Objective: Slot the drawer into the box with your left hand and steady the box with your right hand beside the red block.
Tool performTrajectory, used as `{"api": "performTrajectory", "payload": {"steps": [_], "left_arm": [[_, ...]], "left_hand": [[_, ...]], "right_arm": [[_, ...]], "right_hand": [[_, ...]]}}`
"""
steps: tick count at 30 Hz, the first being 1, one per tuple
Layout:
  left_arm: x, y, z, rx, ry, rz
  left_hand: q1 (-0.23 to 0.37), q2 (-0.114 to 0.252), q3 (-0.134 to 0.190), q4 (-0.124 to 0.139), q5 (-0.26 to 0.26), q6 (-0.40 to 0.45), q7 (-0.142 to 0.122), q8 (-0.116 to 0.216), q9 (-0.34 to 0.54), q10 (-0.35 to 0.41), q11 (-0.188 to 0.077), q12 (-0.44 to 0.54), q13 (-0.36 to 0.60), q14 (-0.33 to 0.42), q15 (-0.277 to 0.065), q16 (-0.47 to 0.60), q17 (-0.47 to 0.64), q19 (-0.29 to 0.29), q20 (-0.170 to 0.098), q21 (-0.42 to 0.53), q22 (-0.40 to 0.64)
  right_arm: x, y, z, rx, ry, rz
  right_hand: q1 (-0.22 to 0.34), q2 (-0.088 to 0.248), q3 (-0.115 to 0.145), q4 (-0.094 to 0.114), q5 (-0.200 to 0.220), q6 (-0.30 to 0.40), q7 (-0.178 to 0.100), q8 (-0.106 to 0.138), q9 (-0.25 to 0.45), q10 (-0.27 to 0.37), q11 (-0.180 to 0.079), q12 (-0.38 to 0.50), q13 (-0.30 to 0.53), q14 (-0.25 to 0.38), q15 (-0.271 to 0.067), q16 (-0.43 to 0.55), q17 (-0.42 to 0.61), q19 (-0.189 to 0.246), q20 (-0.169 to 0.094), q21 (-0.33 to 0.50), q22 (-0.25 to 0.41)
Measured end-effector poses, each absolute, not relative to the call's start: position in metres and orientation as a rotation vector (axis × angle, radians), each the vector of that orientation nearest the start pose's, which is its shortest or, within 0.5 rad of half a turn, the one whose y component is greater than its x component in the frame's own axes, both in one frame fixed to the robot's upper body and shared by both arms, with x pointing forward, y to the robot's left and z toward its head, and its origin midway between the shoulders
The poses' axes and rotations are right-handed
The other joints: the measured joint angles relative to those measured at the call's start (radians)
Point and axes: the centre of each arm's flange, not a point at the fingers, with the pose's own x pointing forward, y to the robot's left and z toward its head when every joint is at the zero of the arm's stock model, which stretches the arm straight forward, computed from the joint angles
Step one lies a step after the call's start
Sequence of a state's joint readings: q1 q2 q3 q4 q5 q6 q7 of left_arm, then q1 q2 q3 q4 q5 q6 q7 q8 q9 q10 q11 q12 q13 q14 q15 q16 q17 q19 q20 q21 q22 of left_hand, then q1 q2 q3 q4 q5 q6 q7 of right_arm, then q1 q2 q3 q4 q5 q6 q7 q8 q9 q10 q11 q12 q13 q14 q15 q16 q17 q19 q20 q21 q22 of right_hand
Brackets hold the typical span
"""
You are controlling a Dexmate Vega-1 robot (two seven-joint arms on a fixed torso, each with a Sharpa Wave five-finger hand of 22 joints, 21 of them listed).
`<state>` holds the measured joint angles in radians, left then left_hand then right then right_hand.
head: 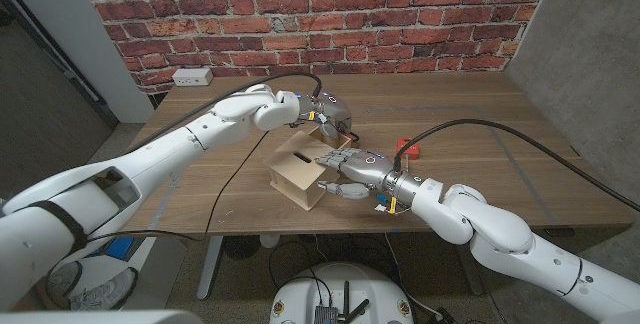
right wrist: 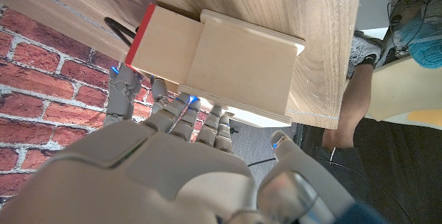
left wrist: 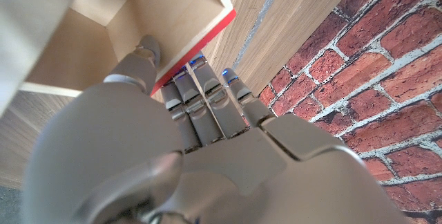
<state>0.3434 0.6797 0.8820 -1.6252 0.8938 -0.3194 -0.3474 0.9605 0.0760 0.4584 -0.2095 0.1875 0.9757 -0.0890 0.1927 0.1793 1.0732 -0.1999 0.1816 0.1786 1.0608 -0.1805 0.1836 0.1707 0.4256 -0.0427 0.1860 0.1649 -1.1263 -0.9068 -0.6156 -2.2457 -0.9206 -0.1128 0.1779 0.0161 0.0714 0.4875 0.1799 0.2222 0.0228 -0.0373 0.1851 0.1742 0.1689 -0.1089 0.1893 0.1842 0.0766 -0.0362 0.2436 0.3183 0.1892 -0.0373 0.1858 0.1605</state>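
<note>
The light wooden box [head: 293,179] stands near the table's front edge. A drawer with a red front [right wrist: 162,44] sits partly inside the box [right wrist: 242,65]. My left hand [head: 330,119] grips the drawer's far end. Its thumb is inside the drawer's tray [left wrist: 131,23] and its fingers [left wrist: 200,92] lie over the red front edge. My right hand [head: 352,169] is at the box's right side, its fingers [right wrist: 186,106] lying over the box's top and its thumb apart. The small red block [head: 405,148] lies just beyond that hand.
The wooden table [head: 460,104] ends at a brick wall [head: 400,4]. A white power strip [head: 190,76] lies at the back left corner. Black cables run along both arms. A person's leg [right wrist: 349,106] shows beyond the table's edge.
</note>
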Motion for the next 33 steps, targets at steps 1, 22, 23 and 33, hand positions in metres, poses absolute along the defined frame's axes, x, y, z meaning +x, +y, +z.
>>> {"api": "performTrajectory", "payload": {"steps": [1, 22, 23, 33], "left_arm": [[0.592, 0.080, 0.071, 2.105, -0.925, -0.436], [0.586, 0.083, 0.072, 2.110, -0.890, -0.436], [0.585, 0.084, 0.072, 2.110, -0.888, -0.437], [0.580, 0.087, 0.070, 2.112, -0.873, -0.434]], "left_hand": [[0.000, 0.000, 0.000, 0.000, 0.000, -0.001, -0.001, 0.000, 0.000, 0.000, 0.000, 0.000, 0.000, 0.000, 0.000, 0.000, 0.000, 0.000, 0.000, 0.000, 0.000], [0.001, -0.001, 0.000, 0.000, 0.002, -0.007, 0.000, 0.000, 0.000, -0.009, -0.002, 0.000, 0.001, 0.000, 0.000, 0.000, 0.004, 0.000, 0.000, 0.000, 0.000], [0.001, -0.001, 0.000, 0.000, 0.002, -0.007, 0.000, 0.000, 0.000, -0.009, -0.002, 0.000, 0.001, 0.000, 0.000, 0.000, 0.004, 0.000, 0.000, 0.000, 0.000], [0.002, -0.002, 0.000, 0.000, 0.002, -0.008, -0.002, 0.000, 0.000, -0.010, -0.001, 0.004, 0.001, 0.000, 0.000, 0.000, 0.004, 0.000, 0.000, 0.000, 0.000]], "right_arm": [[0.456, -0.111, -0.087, -1.741, -0.832, 0.339], [0.459, -0.112, -0.085, -1.738, -0.839, 0.341], [0.459, -0.112, -0.085, -1.738, -0.839, 0.340], [0.459, -0.112, -0.085, -1.738, -0.844, 0.339]], "right_hand": [[0.000, 0.000, 0.000, 0.000, 0.000, 0.000, 0.000, 0.000, 0.000, 0.000, 0.000, 0.000, 0.000, 0.000, 0.000, 0.000, 0.000, 0.000, 0.000, 0.000, 0.000], [0.000, 0.000, 0.000, 0.000, 0.000, 0.000, 0.000, 0.000, 0.000, 0.000, 0.000, 0.000, 0.001, 0.000, 0.000, -0.004, 0.002, 0.000, 0.000, 0.000, 0.001], [0.000, 0.000, 0.000, 0.000, 0.000, 0.000, 0.000, 0.000, 0.000, 0.000, 0.000, 0.000, 0.001, 0.000, 0.000, -0.004, 0.002, 0.000, 0.000, 0.000, 0.001], [0.000, 0.000, 0.000, 0.000, 0.000, 0.000, 0.000, 0.000, 0.000, 0.000, 0.000, 0.000, 0.001, 0.003, 0.003, -0.004, 0.002, 0.008, -0.004, -0.002, 0.002]]}}
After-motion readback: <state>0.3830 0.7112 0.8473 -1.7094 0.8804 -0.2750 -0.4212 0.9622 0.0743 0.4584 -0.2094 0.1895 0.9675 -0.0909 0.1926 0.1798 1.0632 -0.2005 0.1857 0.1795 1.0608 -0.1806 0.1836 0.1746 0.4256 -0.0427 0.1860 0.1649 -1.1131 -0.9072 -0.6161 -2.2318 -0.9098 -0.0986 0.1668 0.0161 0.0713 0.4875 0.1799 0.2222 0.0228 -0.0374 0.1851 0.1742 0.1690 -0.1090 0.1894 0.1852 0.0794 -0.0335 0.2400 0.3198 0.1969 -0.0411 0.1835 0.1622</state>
